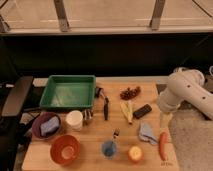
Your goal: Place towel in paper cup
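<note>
The towel (146, 133) is a small crumpled blue-grey cloth lying on the wooden table (90, 160) at the front right. The paper cup (74, 120) is white and stands upright at the table's left-middle, just in front of the green tray. My gripper (165, 119) hangs from the white arm (186, 91) at the table's right edge. It points down, a little above and to the right of the towel, and holds nothing that I can see.
A green tray (67, 92) sits at the back left. A purple bowl (46, 126) and an orange bowl (65, 149) are at the front left. A blue cup (109, 148), an orange fruit (134, 153), a red carrot (162, 145), a banana (127, 111), a black block (142, 111) and grapes (130, 93) lie around the towel.
</note>
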`<state>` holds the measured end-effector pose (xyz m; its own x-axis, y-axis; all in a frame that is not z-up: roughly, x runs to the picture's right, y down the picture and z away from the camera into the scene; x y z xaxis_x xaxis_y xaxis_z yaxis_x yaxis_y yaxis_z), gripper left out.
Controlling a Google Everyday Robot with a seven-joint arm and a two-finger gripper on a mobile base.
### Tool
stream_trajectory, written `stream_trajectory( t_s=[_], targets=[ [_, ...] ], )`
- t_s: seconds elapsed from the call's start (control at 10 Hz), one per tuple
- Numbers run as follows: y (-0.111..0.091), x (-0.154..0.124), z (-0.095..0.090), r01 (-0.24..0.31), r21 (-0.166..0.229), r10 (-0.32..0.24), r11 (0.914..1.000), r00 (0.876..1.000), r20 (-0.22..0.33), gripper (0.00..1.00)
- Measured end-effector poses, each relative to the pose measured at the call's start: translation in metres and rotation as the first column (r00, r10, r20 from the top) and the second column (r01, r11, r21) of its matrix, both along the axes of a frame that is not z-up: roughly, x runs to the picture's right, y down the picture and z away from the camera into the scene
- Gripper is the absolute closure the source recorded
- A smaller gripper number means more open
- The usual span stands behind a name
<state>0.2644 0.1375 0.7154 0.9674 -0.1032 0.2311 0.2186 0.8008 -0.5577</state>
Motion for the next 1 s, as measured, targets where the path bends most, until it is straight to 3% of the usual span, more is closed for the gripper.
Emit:
stream_trajectory(
  t_s=[0.2,0.4,0.6,1.0],
  targets=[
    [0.009,-0.025,0.0,0.087,-0.007,-0.086,0.9962,0.994,0.073,0.26],
    [0.028,-0.04,0.012,0.129,-0.024,-0.126,0.9913,0.985,0.116,0.26],
    [0.044,-0.043,0.028,0.124,-0.031,-0.119,0.9918,0.983,0.138,0.26],
    [0.065,-0.038,0.064,0.057,-0.056,-0.05,0.9968,0.992,0.113,0.26]
  ],
)
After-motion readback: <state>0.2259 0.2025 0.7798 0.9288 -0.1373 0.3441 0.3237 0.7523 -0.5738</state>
